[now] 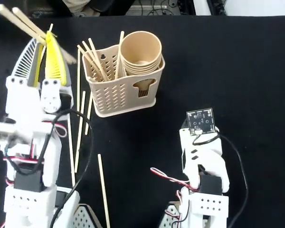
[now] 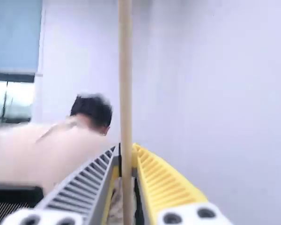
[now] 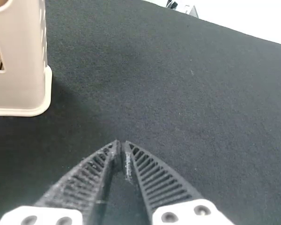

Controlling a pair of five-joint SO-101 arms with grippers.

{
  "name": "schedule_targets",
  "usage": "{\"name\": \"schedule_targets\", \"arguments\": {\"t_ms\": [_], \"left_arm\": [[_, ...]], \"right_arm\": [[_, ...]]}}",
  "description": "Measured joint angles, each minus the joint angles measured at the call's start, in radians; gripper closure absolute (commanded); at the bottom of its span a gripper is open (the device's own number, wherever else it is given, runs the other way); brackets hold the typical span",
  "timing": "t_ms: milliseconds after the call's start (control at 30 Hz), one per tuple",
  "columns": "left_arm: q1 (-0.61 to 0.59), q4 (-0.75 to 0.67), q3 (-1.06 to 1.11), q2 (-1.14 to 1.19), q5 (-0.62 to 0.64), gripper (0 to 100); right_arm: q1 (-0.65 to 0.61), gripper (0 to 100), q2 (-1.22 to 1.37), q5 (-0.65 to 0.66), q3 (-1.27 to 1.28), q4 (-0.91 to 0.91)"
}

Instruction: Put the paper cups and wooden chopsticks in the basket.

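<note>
Your left jaws are pinching two wooden chopsticks (image 2: 125, 93), pale wall (image 2: 225, 70) behind; your right jaws are pressing together over the black table (image 3: 187, 84). Paper cups (image 1: 140, 50) are sitting in the basket (image 1: 121, 95), loose chopsticks (image 1: 103, 190) lying beside.

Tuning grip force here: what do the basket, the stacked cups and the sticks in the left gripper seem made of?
The basket looks like moulded plastic, matt beige, with slotted walls. The cups look like paper, tan, with thin nested rims. The sticks look like bare pale wood, though their grain is blurred.
</note>
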Motion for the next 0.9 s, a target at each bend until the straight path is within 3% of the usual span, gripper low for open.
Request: {"name": "schedule_targets", "arguments": {"t_ms": [100,333,467,733,900], "left_arm": [[0.028,-0.040,-0.017,0.041,0.002,97],[0.032,-0.044,-0.101,0.338,0.141,97],[0.044,-0.037,-0.100,0.486,0.149,86],[0.041,0.327,-0.221,0.516,0.218,80],[0.043,0.410,-0.236,0.517,0.230,80]], "right_arm": [[0.000,98.5,0.000,0.000,0.000,0.000],[0.000,98.5,0.000,0.000,0.000,0.000],[0.000,98.5,0.000,0.000,0.000,0.000],[0.000,98.5,0.000,0.000,0.000,0.000],[0.000,98.5,0.000,0.000,0.000,0.000]]}}
